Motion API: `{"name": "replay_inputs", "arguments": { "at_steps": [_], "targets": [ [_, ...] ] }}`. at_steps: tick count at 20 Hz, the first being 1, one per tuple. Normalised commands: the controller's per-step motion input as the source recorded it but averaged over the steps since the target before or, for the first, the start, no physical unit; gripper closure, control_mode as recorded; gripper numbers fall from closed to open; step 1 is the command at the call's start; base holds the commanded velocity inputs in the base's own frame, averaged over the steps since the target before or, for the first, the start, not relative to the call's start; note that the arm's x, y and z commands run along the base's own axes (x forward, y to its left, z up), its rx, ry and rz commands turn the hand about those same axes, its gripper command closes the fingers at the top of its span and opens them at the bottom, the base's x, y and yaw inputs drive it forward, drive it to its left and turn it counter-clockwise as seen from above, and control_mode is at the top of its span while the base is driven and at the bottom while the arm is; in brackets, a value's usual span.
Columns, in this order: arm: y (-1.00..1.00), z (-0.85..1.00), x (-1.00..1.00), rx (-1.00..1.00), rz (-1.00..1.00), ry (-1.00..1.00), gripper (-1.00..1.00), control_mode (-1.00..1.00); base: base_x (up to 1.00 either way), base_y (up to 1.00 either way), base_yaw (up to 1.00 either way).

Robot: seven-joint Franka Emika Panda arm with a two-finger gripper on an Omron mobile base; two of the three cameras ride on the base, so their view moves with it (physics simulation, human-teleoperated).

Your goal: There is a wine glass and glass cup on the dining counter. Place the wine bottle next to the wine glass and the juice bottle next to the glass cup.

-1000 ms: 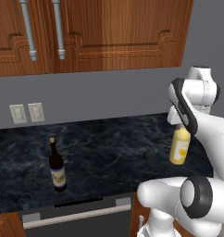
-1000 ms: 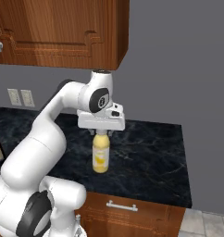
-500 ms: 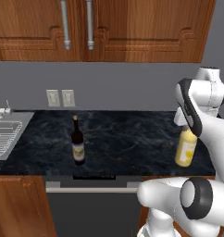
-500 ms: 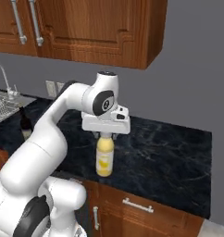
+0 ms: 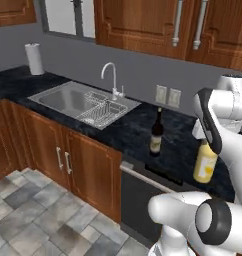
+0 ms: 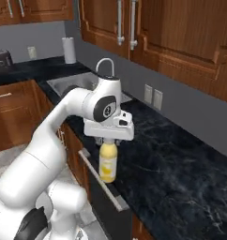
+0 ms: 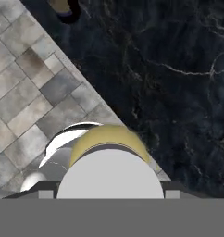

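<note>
The claw [image 6: 109, 140] grasps the stout yellow juice bottle with pale cream cap [image 6: 108, 162] by its top; its long axis hangs upright at frame centre, over the black marble table's [image 6: 171, 164] front edge.

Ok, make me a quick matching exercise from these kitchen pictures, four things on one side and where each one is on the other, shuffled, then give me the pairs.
Things:
1. juice bottle
2. wine bottle
3. paper towel roll
4. dish rack

Places:
A. inside the sink
B. standing alone on the black worktop, right of the sink
C. held at its cap by the pincer
D. upright on the worktop at the far left, by the wall

Pairs: 1-C, 2-B, 3-D, 4-A
</note>
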Motion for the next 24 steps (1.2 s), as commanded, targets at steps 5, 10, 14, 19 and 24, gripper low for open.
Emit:
{"name": "replay_inputs", "arguments": {
  "at_steps": [5, 10, 14, 19, 24],
  "targets": [
    [0.00, 0.00, 0.00, 0.00, 0.00, 0.00, 1.00, 1.00, -0.07, 0.01, 1.00],
    [0.00, 0.00, 0.00, 0.00, 0.00, 0.00, 1.00, 1.00, -0.04, 0.00, 1.00],
    [0.00, 0.00, 0.00, 0.00, 0.00, 0.00, 1.00, 1.00, -0.03, 0.00, 1.00],
    [0.00, 0.00, 0.00, 0.00, 0.00, 0.00, 1.00, 1.00, -0.04, 0.00, 1.00],
    [0.00, 0.00, 0.00, 0.00, 0.00, 0.00, 1.00, 1.00, 0.00, 0.03, 0.99]
  ]
}}
